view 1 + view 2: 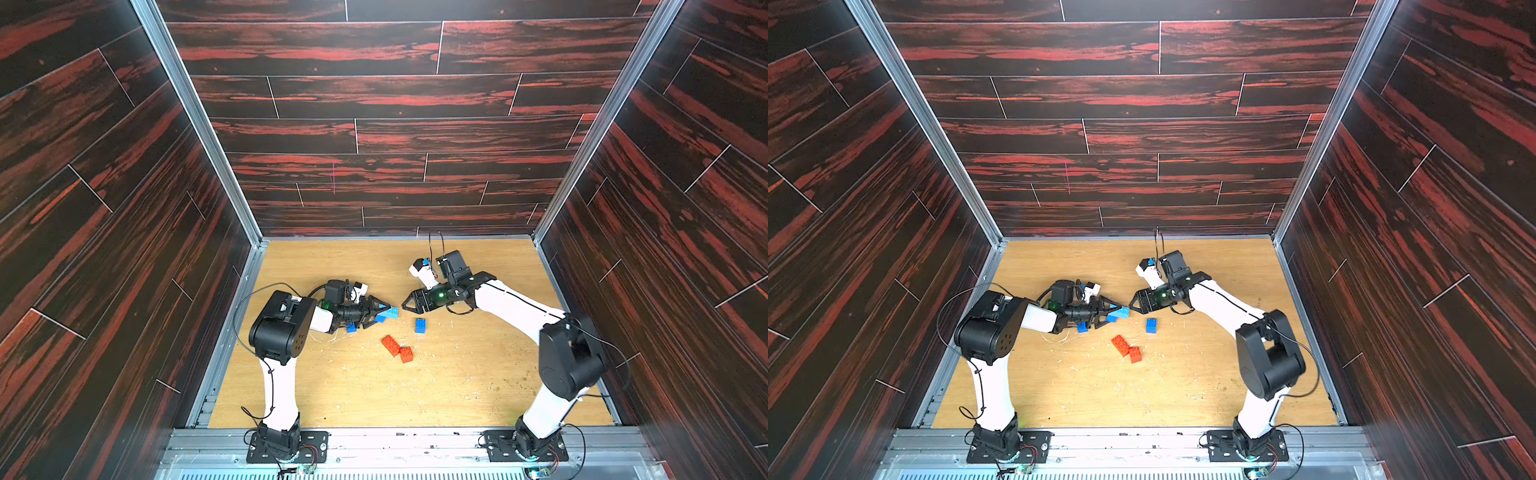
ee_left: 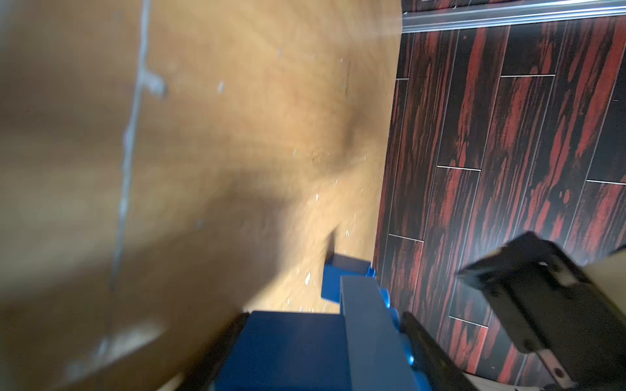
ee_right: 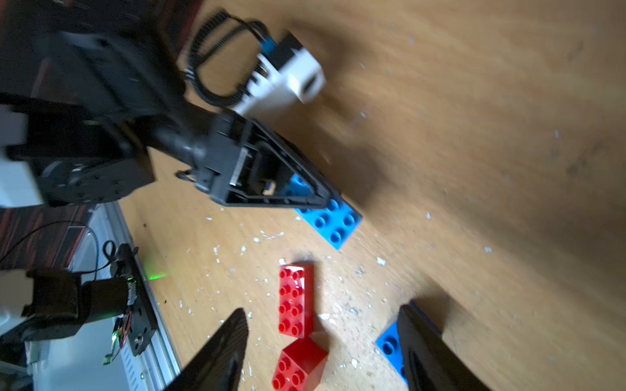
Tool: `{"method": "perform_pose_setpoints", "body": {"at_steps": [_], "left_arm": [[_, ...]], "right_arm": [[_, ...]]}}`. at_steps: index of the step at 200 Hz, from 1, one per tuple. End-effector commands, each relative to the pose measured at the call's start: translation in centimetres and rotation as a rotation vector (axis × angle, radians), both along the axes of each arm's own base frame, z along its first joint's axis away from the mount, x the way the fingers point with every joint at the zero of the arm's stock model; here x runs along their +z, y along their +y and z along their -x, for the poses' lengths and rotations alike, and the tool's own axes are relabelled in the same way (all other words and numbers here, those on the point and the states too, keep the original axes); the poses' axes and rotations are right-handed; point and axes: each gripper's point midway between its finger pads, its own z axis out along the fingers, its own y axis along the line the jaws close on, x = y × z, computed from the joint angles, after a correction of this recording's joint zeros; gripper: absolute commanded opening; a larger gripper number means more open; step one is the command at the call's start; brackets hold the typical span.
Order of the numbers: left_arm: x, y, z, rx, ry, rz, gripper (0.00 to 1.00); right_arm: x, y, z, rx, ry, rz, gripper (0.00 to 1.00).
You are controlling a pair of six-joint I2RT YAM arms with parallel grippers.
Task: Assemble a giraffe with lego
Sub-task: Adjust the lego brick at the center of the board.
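Dark-blue brick (image 1: 351, 327) was half hidden under left gripper (image 1: 380, 311), which clamped light-blue brick (image 1: 387, 314). Right gripper (image 1: 405, 304), at its 2 o'clock, stood w/ jaws apart, empty; red bricks (image 1: 390, 345) at 6 o'clock.

Both top views high, steeply down on table (image 1: 457, 395); wrist views close, low.

Top view of the wooden table (image 1: 457, 374). My left gripper (image 1: 381, 315) clasps the light blue brick (image 1: 390, 313), and a dark blue brick (image 1: 351, 327) shows under its fingers. My right gripper (image 1: 405, 305) faces it, tips close. Nearby lie a second dark blue brick (image 1: 420, 325) and a long red brick (image 1: 390, 345) touching a small red brick (image 1: 406, 354).
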Motion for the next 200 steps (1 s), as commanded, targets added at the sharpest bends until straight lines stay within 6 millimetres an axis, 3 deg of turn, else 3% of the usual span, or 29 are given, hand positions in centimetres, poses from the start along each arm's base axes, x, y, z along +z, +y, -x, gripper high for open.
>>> {"method": "perform_pose_setpoints", "body": {"at_steps": [1,41,70,85,91,149,200], "left_arm": [[-1.5,0.4,2.6,0.016,0.159,-0.032,0.50],[2.4,-0.3,4.4,-0.017,0.129,-0.011,0.52],[4.5,-0.3,5.0,-0.024,0.094,-0.016,0.52],[4.7,-0.4,5.4,-0.026,0.099,-0.014,0.52],[5.9,-0.4,5.5,-0.031,0.072,-0.005,0.52],[7.4,-0.2,7.2,-0.057,0.061,-0.010,0.52],[9.1,-0.8,8.1,-0.105,0.078,0.027,0.54]], "right_arm": [[0.7,0.7,1.6,0.094,-0.062,-0.028,0.73],[0.5,2.6,4.0,0.180,-0.119,0.001,0.74],[-0.6,3.2,4.7,0.204,-0.115,0.018,0.74],[-0.9,3.5,5.0,0.216,-0.114,0.016,0.74],[-0.9,3.7,5.2,0.224,-0.117,0.014,0.74],[-0.4,3.8,5.2,0.232,-0.176,0.010,0.73],[0.6,4.8,6.6,0.292,-0.191,-0.059,0.71]]}}
